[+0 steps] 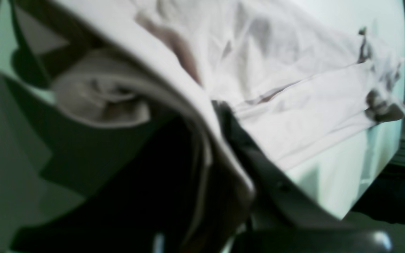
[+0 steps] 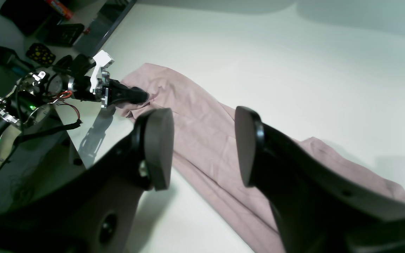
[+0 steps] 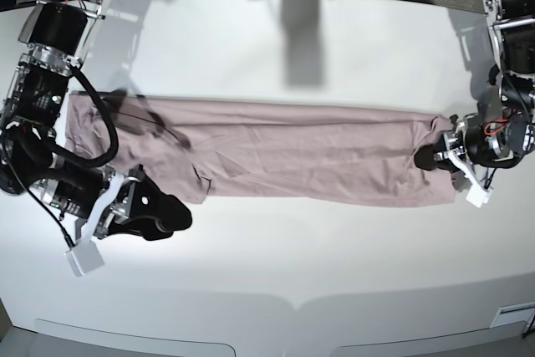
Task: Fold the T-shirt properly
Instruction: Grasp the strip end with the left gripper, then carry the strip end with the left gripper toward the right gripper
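Right tool (image 2: 202, 147): hangs well above the near long edge of the T-shirt (image 3: 276, 160), by its left end in the base view; pads spread, nothing between them.

T-shirt: dusty pink, already folded into a long narrow band, laid flat across the middle of the tabletop (image 3: 276, 290). Judged thin, light and limp; wrinkles and a small flap along the near edge are seen. It is expected to sag and slip out of layer when lifted, so all layers are best pinched together at an end corner or edge, both ends being raised evenly.

Left tool (image 3: 428, 159): at the opposite end of the band; pressed together on a bunch of the cloth, with several layers seen folded over one finger (image 1: 258, 165) in the left wrist view.

Tabletop: white, smooth, faintly glossy; the cloth is judged to slide on it easily.

Room: dark clutter and cables are noted beyond the far edge; details are not to be made out.
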